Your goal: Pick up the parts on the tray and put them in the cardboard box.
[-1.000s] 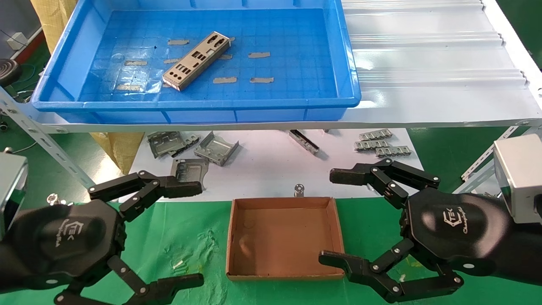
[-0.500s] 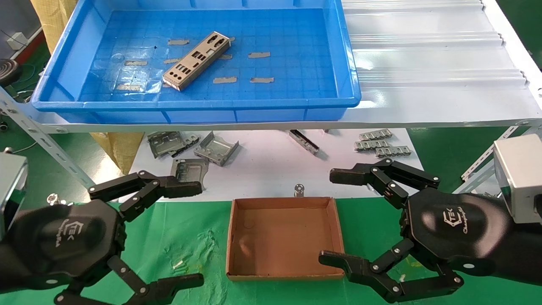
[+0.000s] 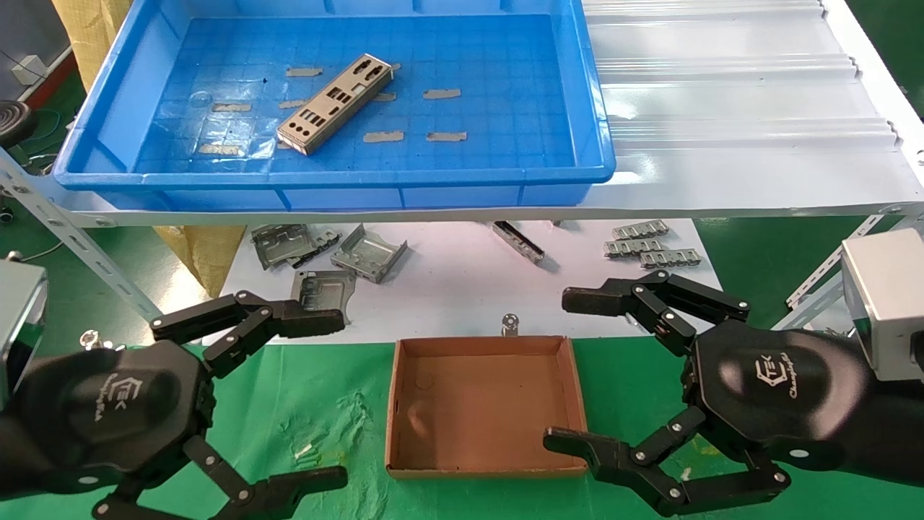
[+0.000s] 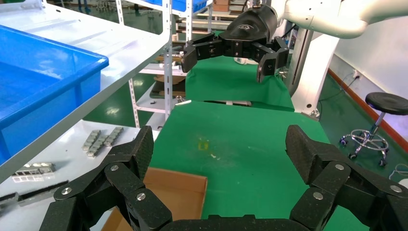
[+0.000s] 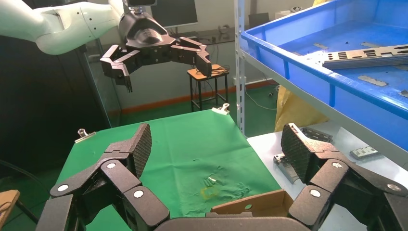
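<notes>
Part (image 3: 334,104) lying flat and aslant on tray (image 3: 462,177) floor, likely light, stiff, slippery, best pinched across long edges; left end effector (image 3: 315,397) spread wide, cardboard box (image 3: 482,469) bare between, right end effector (image 3: 570,368) likewise wide, holding nothing.

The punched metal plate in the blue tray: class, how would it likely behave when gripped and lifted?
The plate looks thin and heavily perforated, so probably light, and stiff rather than floppy. It lies flat on the tray floor, so getting fingers under an edge may be awkward. Its bare metal surface could be slippery.
</notes>
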